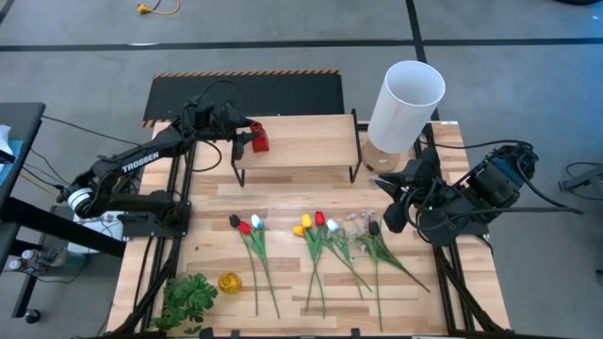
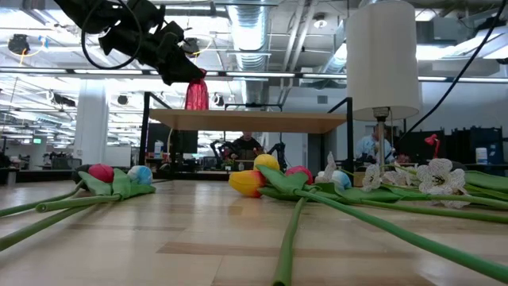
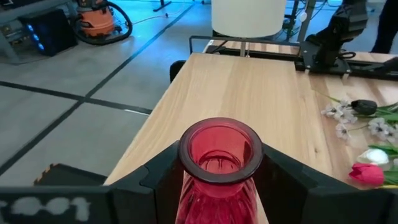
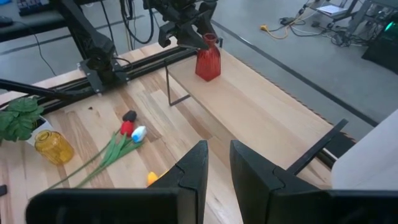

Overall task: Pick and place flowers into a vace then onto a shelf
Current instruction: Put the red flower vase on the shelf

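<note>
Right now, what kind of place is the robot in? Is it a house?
Probably not a house: it looks like a big workshop or lab. Bare pipes and ducts cross the ceiling, the floor is grey concrete with dark lines, and an orange shop vacuum stands by the table.

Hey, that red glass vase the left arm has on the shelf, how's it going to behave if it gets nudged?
The red vase looks like ribbed glass, so probably slippery and breakable. It is tall and narrow, standing near the end of the shelf, so a push might tip it off. The left pincer brackets its neck.
</note>
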{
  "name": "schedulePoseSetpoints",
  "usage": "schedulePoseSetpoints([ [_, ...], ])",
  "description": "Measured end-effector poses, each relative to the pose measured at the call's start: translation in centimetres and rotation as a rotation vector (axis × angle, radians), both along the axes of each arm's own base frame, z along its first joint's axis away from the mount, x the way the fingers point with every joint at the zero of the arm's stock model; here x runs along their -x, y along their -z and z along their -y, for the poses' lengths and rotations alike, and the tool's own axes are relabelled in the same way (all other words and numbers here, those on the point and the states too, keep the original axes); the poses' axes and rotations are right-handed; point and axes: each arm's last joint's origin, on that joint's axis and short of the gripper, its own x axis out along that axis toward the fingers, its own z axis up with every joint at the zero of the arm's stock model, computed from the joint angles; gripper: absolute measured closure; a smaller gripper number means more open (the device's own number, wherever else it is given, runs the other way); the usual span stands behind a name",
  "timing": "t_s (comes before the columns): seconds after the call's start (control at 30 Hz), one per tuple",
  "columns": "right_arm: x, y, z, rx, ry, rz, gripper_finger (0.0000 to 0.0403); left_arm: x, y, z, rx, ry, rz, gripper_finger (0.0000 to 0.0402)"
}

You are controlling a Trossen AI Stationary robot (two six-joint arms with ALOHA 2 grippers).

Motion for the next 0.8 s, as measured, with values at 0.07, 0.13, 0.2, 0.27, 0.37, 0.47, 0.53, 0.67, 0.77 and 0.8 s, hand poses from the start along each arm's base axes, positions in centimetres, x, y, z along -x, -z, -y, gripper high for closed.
schedulePoseSetpoints([
  [0.07,0.01,0.01,0.01,0.001,0.0,-0.001,0.0342,-0.19,0.0,0.18,-0.001,0.001,-0.002,0.0235],
  [0.13,0.02,0.02,0.02,0.003,0.0,-0.003,0.0342,-0.36,0.0,0.36,-0.001,0.011,-0.002,0.0235],
  [0.2,0.02,0.02,0.02,0.003,0.0,-0.003,0.0342,-0.61,0.06,0.53,-0.002,0.021,-0.003,0.0235],
  [0.27,0.02,0.02,0.02,0.003,0.0,-0.003,0.0342,-0.8,0.18,0.57,-0.003,0.013,-0.01,0.0235],
  [0.37,0.02,0.02,0.02,0.003,0.0,-0.003,0.0342,-0.79,0.2,0.5,-0.009,-0.011,-0.017,0.0235],
  [0.47,0.02,0.02,0.02,0.003,0.0,-0.003,0.0342,-0.77,0.2,0.47,-0.01,-0.018,-0.019,0.0235],
  [0.53,0.02,0.02,0.02,0.002,0.0,-0.003,0.0342,-0.78,0.2,0.49,-0.009,-0.01,-0.017,0.0235],
  [0.67,0.02,0.02,0.02,0.002,0.0,-0.003,0.0342,-0.81,0.19,0.57,-0.001,0.017,-0.01,0.0229],
  [0.77,0.02,0.02,0.02,0.002,0.0,-0.003,0.0342,-0.82,0.19,0.6,0.001,0.026,-0.008,0.0217],
  [0.8,0.02,0.02,0.02,0.002,0.0,-0.003,0.0342,-0.82,0.19,0.6,0.001,0.026,-0.008,0.0213],
])
